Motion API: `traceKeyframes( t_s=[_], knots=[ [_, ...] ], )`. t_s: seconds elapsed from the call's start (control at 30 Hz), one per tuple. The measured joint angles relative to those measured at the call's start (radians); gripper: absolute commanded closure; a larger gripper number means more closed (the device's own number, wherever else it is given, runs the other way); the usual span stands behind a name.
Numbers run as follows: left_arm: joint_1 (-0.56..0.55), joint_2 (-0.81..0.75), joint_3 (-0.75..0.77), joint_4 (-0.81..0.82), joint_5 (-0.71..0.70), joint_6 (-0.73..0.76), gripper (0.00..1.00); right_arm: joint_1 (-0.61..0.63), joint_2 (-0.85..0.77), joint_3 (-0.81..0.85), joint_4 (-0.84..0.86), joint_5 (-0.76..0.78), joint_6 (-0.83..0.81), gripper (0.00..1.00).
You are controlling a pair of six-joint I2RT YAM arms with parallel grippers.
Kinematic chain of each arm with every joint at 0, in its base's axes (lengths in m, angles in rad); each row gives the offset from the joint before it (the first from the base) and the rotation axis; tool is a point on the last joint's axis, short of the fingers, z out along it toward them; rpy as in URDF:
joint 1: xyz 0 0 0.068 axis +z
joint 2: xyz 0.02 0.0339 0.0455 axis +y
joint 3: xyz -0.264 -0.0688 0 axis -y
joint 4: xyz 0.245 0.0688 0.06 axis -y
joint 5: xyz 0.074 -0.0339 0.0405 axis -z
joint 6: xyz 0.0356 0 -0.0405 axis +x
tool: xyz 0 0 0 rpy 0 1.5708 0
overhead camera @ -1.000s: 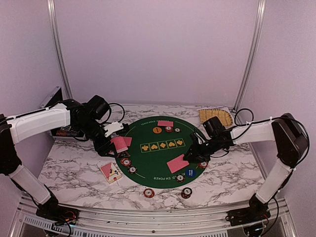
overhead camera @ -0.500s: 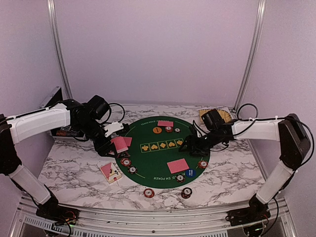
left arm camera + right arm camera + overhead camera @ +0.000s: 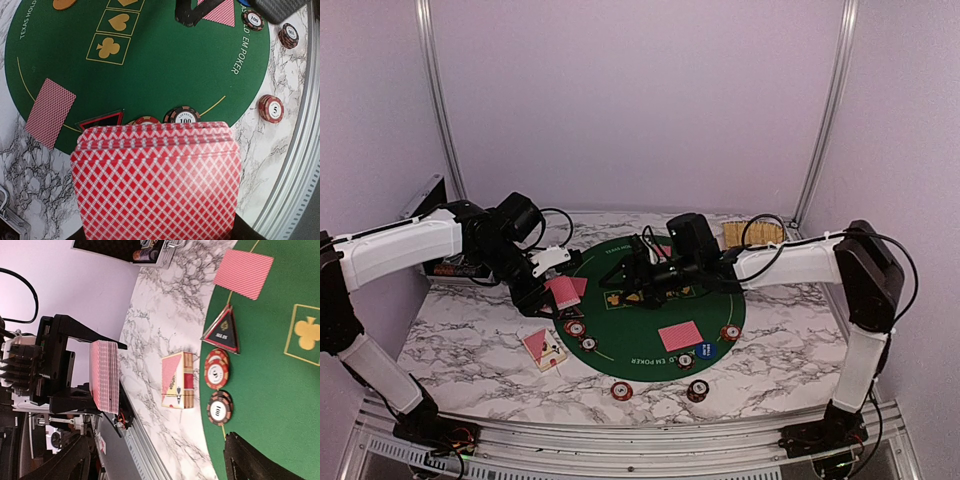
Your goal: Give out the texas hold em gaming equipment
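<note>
Red-backed cards stacked in left gripper; card box on marble table.

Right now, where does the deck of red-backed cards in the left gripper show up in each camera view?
Top external: the deck of cards is left of centre, over the left edge of the green mat.
Left wrist: it fills the lower middle.
Right wrist: it is left of centre, seen nearly edge-on.
Shared landmark: the chip stack marked 100 on the mat's edge near the deck.
</note>
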Motion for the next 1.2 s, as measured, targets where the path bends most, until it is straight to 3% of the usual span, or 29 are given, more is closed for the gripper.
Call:
traceKeyframes(
  t_s=[0.47,1.2],
  knots=[
    [0.000,0.000,0.000,0.000,0.004,0.000,1.00,0.088,0.211,0.158,0.243,-0.063,0.179,0.08],
    [0.005,0.000,0.001,0.000,0.006,-0.004,1.00,0.131,0.394,0.336,0.301,-0.085,0.268,0.09]
  ],
)
